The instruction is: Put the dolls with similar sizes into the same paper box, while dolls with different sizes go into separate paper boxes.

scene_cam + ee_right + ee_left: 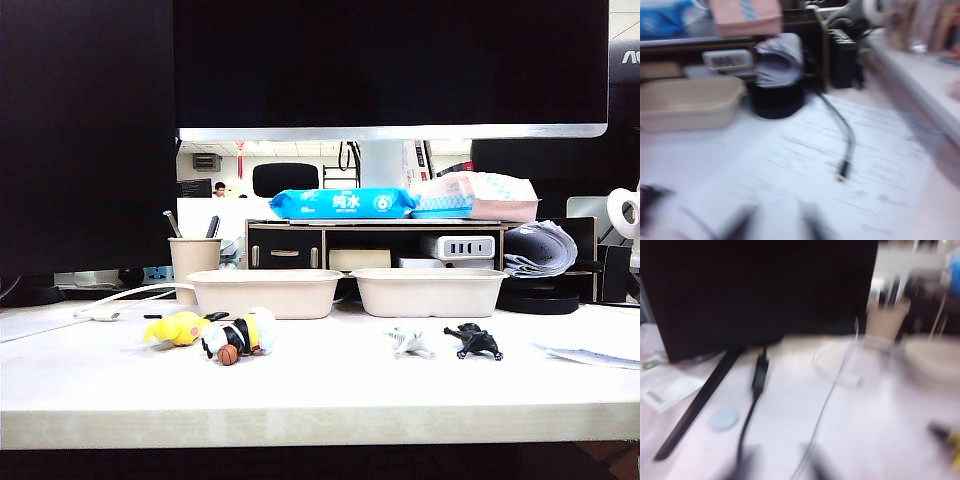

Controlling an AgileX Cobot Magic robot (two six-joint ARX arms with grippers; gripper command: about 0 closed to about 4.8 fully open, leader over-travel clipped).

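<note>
Four dolls lie on the white table in front of two beige paper boxes [265,293] [428,292]. The yellow figure [178,328] and the black-white-yellow figure with an orange ball [240,336] lie before the left box. The tiny white striped animal [410,343] and the tiny black animal [474,342] lie before the right box. Neither arm shows in the exterior view. In the blurred left wrist view my left gripper [782,465] hangs open over bare table, far from the dolls. My right gripper [775,222] is open above a printed sheet, with the right box [687,102] beyond it.
A beige pen cup [194,262] stands left of the boxes, with a white cable [120,295] beside it. Behind are a large monitor [390,60] and a shelf with a blue wipes pack [343,204]. A printed sheet [840,190] carries a black cable [842,145].
</note>
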